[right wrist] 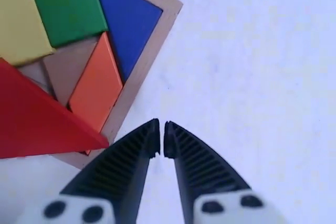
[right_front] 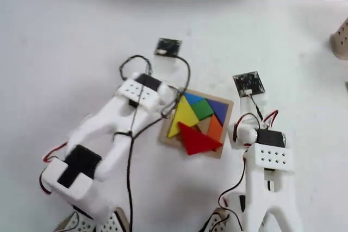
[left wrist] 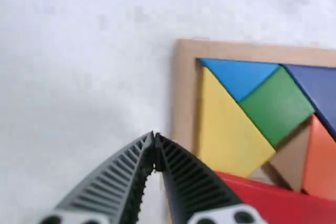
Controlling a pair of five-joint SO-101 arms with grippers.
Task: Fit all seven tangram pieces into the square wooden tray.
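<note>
Tray rim just beside left end effector, pressed together; tray corner near right end effector, likewise pressed together.

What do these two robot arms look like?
Both the left arm and right arm are chunky white plastic with black motor blocks and rows of small holes. Thin black and red cables loop along them. Their jaws are dark, ribbed and tapered to points.

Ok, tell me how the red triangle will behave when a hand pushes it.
The red triangle looks like a stiff, flat block, so it should slide, not roll or bend. It lies over the rim of the tray rather than seated, so a push may rock it. Its painted top looks smooth, probably slippery.
</note>
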